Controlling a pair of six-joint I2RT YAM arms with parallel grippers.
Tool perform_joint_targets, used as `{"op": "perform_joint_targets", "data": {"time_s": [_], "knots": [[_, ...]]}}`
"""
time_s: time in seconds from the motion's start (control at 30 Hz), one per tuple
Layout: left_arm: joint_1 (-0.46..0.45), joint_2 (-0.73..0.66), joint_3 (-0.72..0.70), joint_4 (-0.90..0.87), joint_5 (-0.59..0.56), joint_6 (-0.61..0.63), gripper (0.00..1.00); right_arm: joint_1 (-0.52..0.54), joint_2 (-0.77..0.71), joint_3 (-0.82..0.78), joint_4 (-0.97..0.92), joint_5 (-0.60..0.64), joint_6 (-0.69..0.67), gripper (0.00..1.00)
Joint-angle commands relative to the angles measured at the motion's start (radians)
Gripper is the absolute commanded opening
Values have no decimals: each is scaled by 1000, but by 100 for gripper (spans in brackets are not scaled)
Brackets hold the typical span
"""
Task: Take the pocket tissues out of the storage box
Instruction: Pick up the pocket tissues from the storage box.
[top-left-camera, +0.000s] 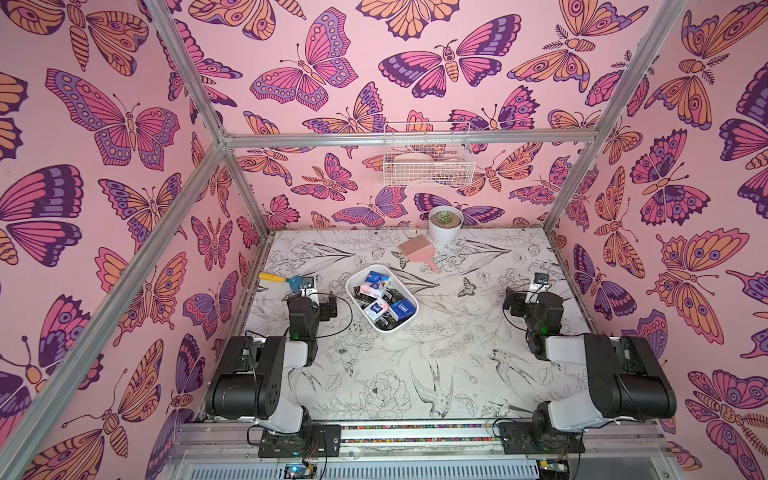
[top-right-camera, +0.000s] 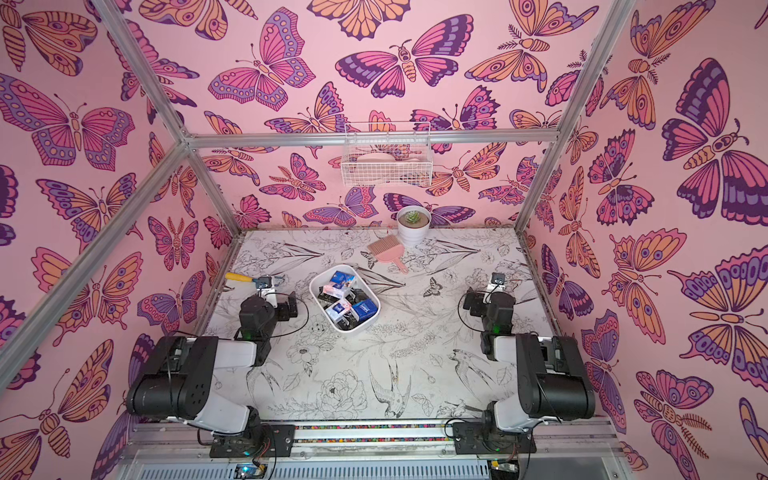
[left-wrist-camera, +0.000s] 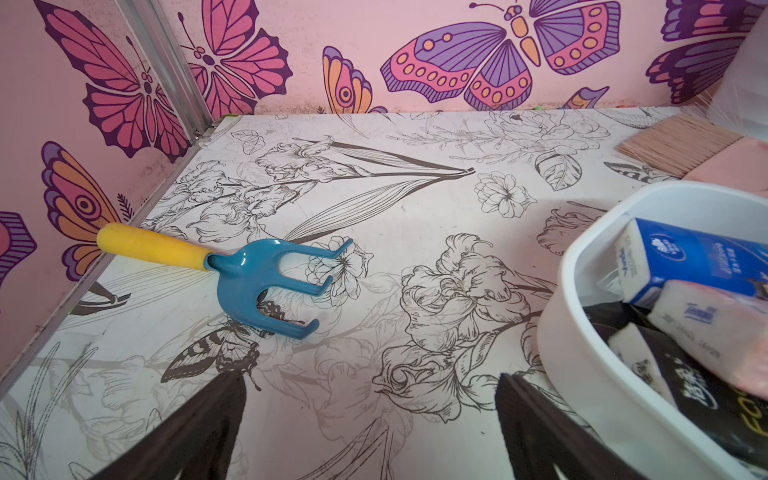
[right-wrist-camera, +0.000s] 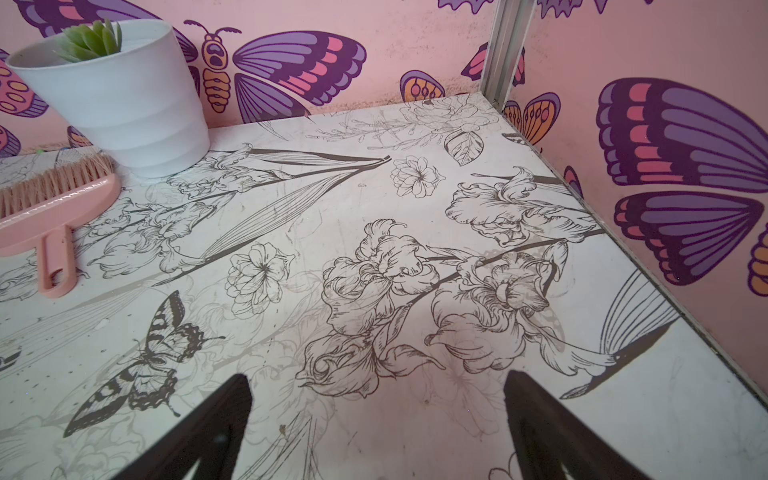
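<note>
Nothing taken out yet, by the look of it: no packet lies on the floral tabletop (top-left-camera: 415, 374) anywhere in both top views, so the whole unloading is judged still ahead.

Storage box (top-left-camera: 356, 277), a shallow white tray with rounded corners, set at a slant near the table's middle, closer to the left arm. Inside, the pocket tissues (top-left-camera: 380, 301) piled loosely and overlapping: blue packets (top-left-camera: 402, 310) at the near and far ends, white-pink ones (top-left-camera: 371, 289) across the middle, black ones underneath and along the edges. Exact count not readable.

White wire basket (top-left-camera: 428, 166) hung on the back wall, pale items inside, too small to name. White plant pot (top-left-camera: 441, 235) at the table's back, holding a small green succulent (right-wrist-camera: 92, 40). Pink hand brush (top-left-camera: 417, 248) lying just beside the pot. Blue garden fork with yellow handle (left-wrist-camera: 232, 270) by the left wall.

Left gripper (left-wrist-camera: 370, 432) spread wide, empty, just beside the box rim. Right gripper (right-wrist-camera: 378, 432) likewise spread, empty, over bare table well apart from the box.
</note>
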Motion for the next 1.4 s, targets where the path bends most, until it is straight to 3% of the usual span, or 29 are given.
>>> {"op": "perform_joint_targets", "data": {"time_s": [0.0,0.17,0.23,0.33,0.43,0.5,0.57,0.67,0.8,1.07,1.37], "knots": [[7,4,9,-11,-10,-12,100,-3,-1,19,-21,10,8,99],[28,2,13,-23,20,-24,100,-3,-3,19,-17,6,11,99],[13,-25,36,-71,-75,-43,100,-3,-34,35,-53,6,9,99],[-26,-131,146,-352,-214,-46,100,10,-138,138,-377,-4,24,97],[-114,-247,205,-498,-397,-25,100,97,-182,214,-575,57,33,95],[-172,-327,284,-685,-435,-72,100,201,-195,265,-692,159,-11,97],[-201,-335,430,-992,-416,-160,100,276,-194,339,-825,153,-8,97],[-192,-316,575,-1262,-336,-296,100,374,-179,442,-961,111,-6,96],[-146,-332,589,-1299,-129,-339,100,511,-100,600,-1094,24,-28,94],[-138,-237,643,-1476,-120,-450,100,728,245,995,-1155,-42,-164,94],[-132,-200,666,-1542,-93,-549,100,823,585,1390,-1249,11,-310,95]]}}
